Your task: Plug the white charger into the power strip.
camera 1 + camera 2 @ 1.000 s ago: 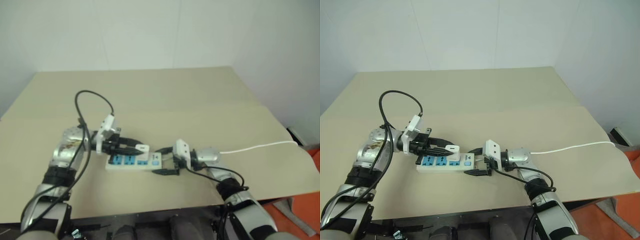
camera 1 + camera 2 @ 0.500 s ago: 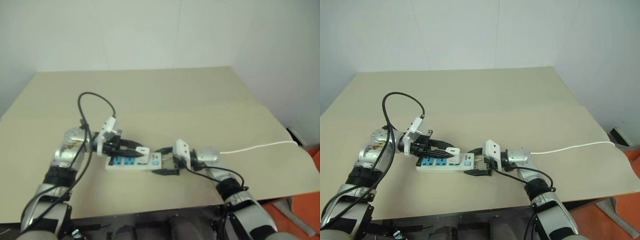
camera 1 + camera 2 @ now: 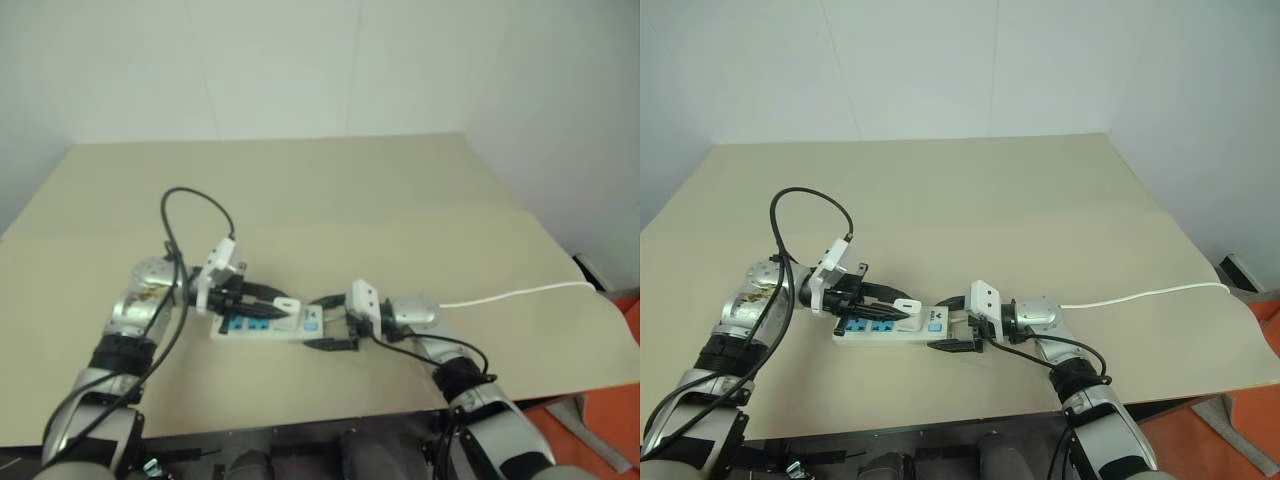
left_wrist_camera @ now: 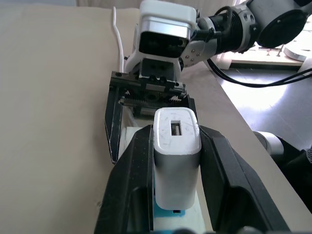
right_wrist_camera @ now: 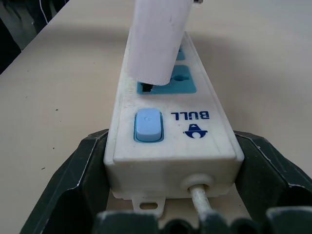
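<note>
Charger (image 4: pixel 176 158) clamped in my left gripper (image 4: pixel 176 195), over strip (image 5: pixel 173 131) socket; right gripper (image 5: pixel 170 180) straddles strip's switch end, at charger's 3 o'clock.

white charger (image 5: pixel 155 41) tilted over pwr strip (image 5: pixel 171 141) socket nearest the blue switch, prongs maybe partly in.

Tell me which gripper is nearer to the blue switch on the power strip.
Right. The right gripper straddles the power strip at its cord end, right beside the blue switch. The left gripper holds the white charger over the socket next to the switch.
</note>
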Controlling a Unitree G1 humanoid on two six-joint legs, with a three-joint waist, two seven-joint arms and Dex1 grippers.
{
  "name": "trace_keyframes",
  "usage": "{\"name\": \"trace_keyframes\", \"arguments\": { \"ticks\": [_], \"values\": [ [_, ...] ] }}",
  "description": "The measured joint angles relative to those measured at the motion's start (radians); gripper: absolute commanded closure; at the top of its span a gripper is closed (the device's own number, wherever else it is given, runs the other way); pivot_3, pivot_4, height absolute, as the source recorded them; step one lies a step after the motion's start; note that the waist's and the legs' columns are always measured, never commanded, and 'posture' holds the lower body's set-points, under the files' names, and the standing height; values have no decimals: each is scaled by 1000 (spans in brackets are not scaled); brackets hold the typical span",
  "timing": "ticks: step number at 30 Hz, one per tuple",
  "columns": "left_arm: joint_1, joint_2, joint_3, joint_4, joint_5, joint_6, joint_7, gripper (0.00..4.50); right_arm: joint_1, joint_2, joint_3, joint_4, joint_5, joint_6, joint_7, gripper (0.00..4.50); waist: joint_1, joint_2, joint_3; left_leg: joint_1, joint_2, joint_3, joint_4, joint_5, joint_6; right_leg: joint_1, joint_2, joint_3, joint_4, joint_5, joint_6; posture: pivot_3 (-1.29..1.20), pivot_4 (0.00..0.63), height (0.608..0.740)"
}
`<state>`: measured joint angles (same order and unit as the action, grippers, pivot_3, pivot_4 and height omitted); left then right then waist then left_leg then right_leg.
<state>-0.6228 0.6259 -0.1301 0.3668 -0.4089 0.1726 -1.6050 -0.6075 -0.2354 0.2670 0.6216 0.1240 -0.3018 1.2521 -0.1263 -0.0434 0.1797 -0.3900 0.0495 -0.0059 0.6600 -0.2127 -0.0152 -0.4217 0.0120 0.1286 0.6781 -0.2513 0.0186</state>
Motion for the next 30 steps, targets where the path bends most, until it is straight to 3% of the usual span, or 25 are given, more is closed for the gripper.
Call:
{"name": "trace_keyframes", "arguments": {
  "ticks": [26,30],
  "values": [
    [122,-18,46,17,9,-263,30,3514,4,8,1,0,-21,-3,-16,1086,-2,1,-4,5,0,1,-1,0,0,3,0,1,0,0,0,0,150,740],
    [137,-8,23,60,63,-261,35,2287,5,11,2,0,-25,-12,-18,1086,-5,2,-5,5,0,1,-1,0,0,2,1,2,0,0,0,0,150,740]
  ]
}}
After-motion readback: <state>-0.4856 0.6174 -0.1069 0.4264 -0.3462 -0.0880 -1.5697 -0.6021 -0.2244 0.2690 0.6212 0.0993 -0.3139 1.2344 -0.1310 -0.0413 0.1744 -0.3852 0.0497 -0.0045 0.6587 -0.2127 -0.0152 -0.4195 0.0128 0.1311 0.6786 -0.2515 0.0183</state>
